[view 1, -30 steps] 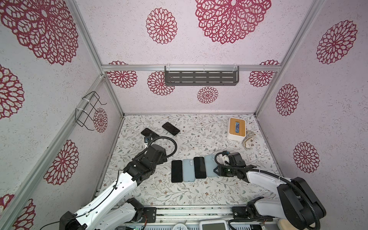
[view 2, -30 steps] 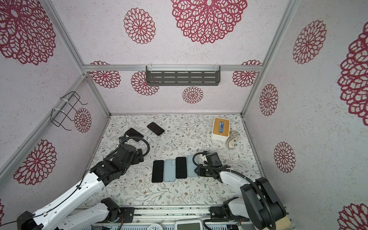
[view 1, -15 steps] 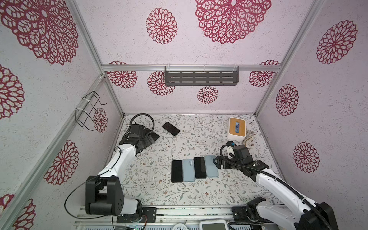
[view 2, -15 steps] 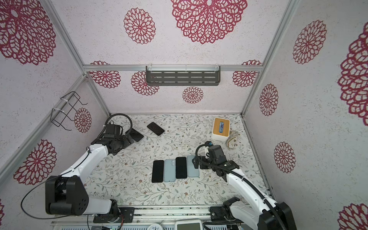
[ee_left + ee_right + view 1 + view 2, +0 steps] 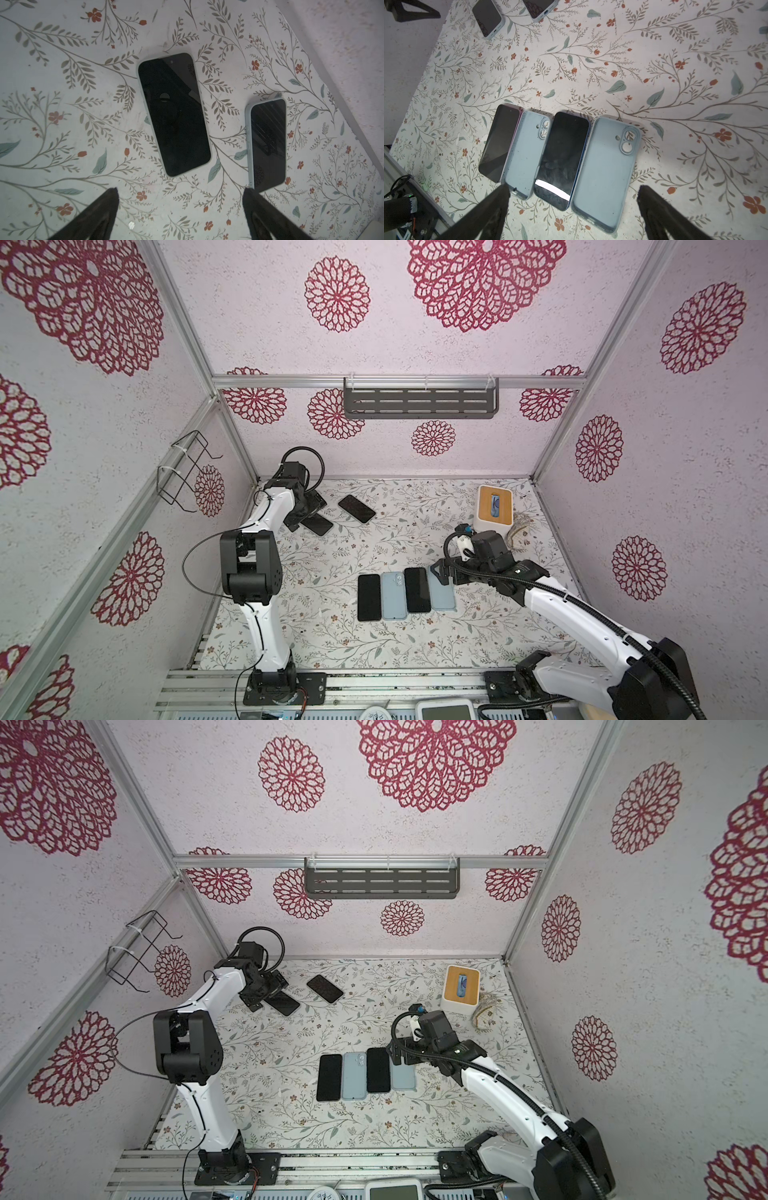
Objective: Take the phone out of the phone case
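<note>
Two phones in pale cases lie screen-up at the back left: one [image 5: 356, 508] [image 5: 325, 989] [image 5: 172, 114] in the open, the other [image 5: 320, 526] [image 5: 286, 1005] [image 5: 268, 143] partly under my left gripper [image 5: 305, 510] [image 5: 268, 990] [image 5: 179, 192]. That gripper hovers open and empty, one fingertip [image 5: 248, 192] by a phone corner. Mid-table lie a bare phone [image 5: 369, 597] [image 5: 500, 143], an empty blue case [image 5: 393, 595] [image 5: 527, 153], a second bare phone [image 5: 417, 589] [image 5: 562, 158] and a second empty case [image 5: 442, 593] [image 5: 606, 172]. My right gripper [image 5: 440, 572] [image 5: 397, 1052] [image 5: 574, 189] stands open above their ends.
A white tissue box with a wooden top [image 5: 494, 510] and a woven piece [image 5: 519, 531] sit at the back right. A grey shelf [image 5: 419, 404] hangs on the back wall and a wire rack [image 5: 187, 472] on the left wall. Rails and small devices line the front edge.
My right gripper has opened, let go of the rightmost empty case and drawn back from it. My left gripper has swung from mid-table to the cased phones at the back left.
</note>
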Tool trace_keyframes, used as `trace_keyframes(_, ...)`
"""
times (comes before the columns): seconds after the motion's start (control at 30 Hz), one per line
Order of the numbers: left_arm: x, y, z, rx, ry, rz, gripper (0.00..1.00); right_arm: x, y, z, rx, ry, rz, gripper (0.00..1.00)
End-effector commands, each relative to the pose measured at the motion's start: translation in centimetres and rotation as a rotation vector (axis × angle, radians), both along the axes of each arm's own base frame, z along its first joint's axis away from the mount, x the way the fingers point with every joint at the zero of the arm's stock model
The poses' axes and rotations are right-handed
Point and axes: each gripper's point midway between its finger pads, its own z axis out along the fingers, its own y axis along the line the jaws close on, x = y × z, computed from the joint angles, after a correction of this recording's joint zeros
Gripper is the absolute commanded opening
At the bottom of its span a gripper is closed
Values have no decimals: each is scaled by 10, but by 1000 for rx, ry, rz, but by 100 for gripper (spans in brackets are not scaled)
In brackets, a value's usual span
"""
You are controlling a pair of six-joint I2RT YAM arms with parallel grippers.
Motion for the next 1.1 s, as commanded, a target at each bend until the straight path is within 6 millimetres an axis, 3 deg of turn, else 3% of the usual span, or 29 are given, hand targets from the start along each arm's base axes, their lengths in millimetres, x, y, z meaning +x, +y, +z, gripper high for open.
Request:
trace_keyframes(0.0,-12,5,-14,6,118,33,97,7,11,16,27,-68,42,99)
trace_keyframes(0.47,7,-3,-57,-64,192,87,97,2,11,7,23,-82,74,99)
trace_keyframes(1.07,17,-12,-84,-72,244,101,97,-3,24,9,79,-99,139,99)
